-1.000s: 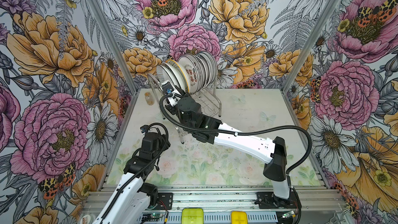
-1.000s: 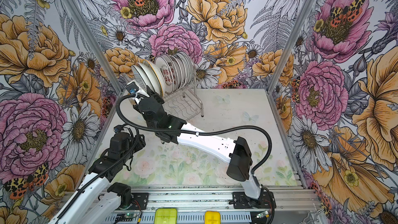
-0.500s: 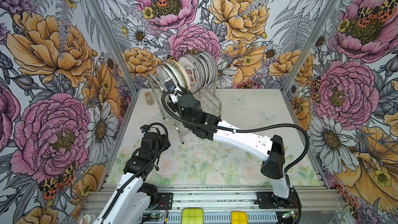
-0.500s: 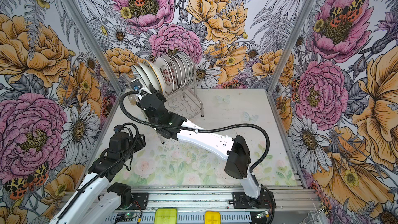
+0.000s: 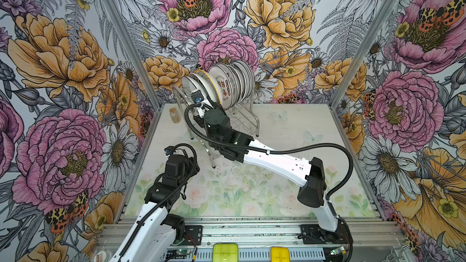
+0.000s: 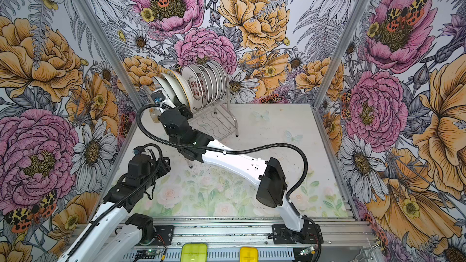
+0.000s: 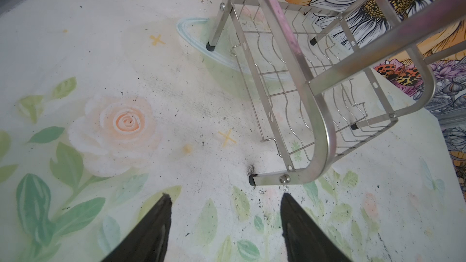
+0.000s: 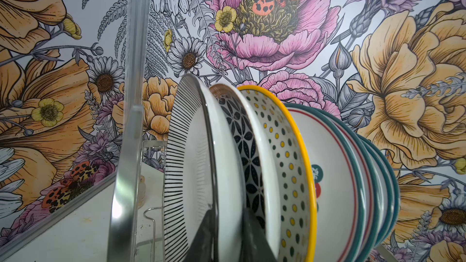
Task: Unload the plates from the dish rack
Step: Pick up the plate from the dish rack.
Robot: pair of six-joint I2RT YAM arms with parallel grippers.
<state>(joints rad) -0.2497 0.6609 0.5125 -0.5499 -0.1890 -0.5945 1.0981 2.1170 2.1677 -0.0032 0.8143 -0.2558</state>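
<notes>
Patterned walls (image 5: pixel 75 71) hem your table (image 5: pixel 302 127) on three sides; open room lies right of and before the dish rack (image 5: pixel 256 122), set toward the back left. The plates (image 5: pixel 227 84) stand on edge in its upper tier. Your right gripper (image 8: pixel 228 212) is narrow, one finger either side of the striped plate (image 8: pixel 186 162) at the row's left end; whether it pinches, you cannot tell, and both top views hide the fingers. Your left gripper (image 7: pixel 224 197) gapes wide above the table near a rack foot (image 7: pixel 252 179).
</notes>
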